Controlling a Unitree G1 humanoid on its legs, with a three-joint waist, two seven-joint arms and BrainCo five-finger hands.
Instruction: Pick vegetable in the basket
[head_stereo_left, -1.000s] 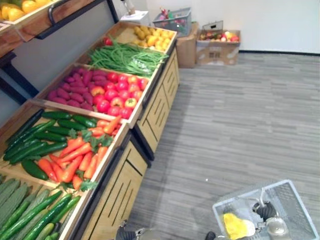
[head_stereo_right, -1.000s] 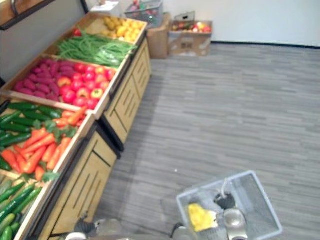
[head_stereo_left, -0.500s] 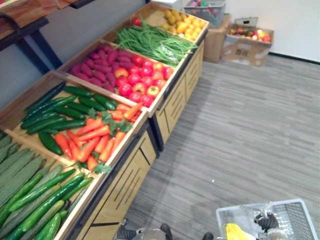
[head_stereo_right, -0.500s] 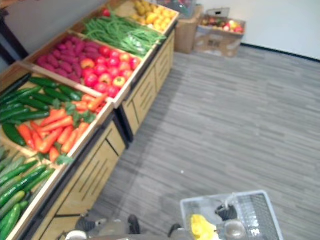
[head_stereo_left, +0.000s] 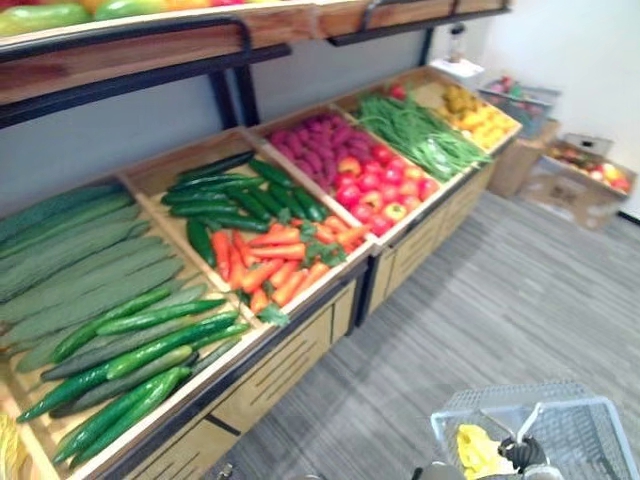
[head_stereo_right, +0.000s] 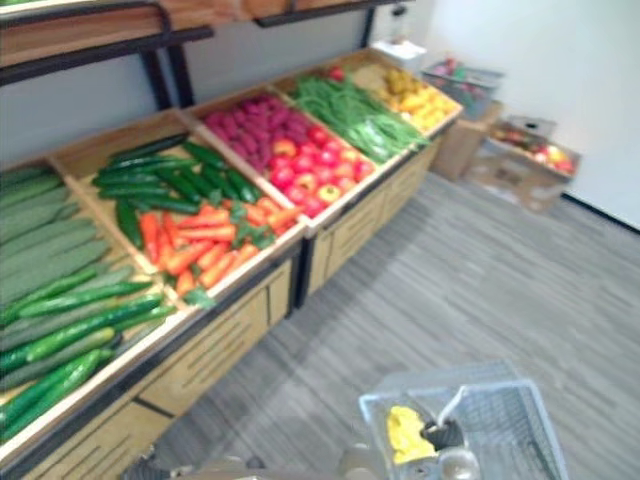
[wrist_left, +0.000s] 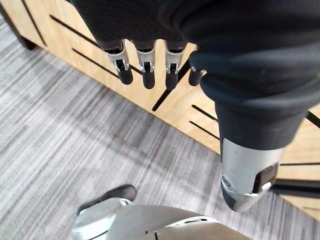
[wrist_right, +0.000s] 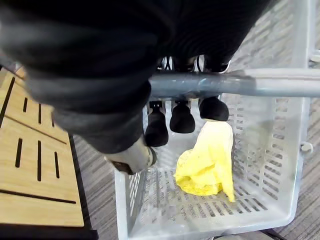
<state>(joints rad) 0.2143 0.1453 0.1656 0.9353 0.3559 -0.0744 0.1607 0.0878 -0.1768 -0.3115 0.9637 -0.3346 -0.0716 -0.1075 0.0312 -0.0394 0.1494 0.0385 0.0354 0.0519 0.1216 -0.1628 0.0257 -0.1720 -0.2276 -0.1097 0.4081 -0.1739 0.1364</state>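
My right hand (wrist_right: 182, 118) is shut on the grey handle (wrist_right: 235, 84) of a pale mesh basket (head_stereo_left: 592, 428) held low at my right. A crumpled yellow thing (wrist_right: 207, 162) lies in the basket. In the left wrist view my left hand (wrist_left: 146, 70) hangs open with nothing in it, in front of the wooden stand's slotted panels (wrist_left: 165, 107). On the stand lie carrots (head_stereo_left: 272, 268), dark cucumbers (head_stereo_left: 240, 190), long green cucumbers (head_stereo_left: 140, 360), green beans (head_stereo_left: 420, 130), red fruit (head_stereo_left: 385, 188) and purple tubers (head_stereo_left: 315, 145).
An upper shelf (head_stereo_left: 150, 45) with a black rail overhangs the bins. Yellow produce (head_stereo_left: 475, 108) fills the farthest bin. A cardboard box of fruit (head_stereo_left: 585, 175) and a small basket (head_stereo_left: 515, 98) stand by the white wall. Grey plank floor (head_stereo_left: 540, 300) stretches to the right.
The camera has swung left, so the stand now runs across more of the picture. The basket stays hanging from my right hand at the lower right.
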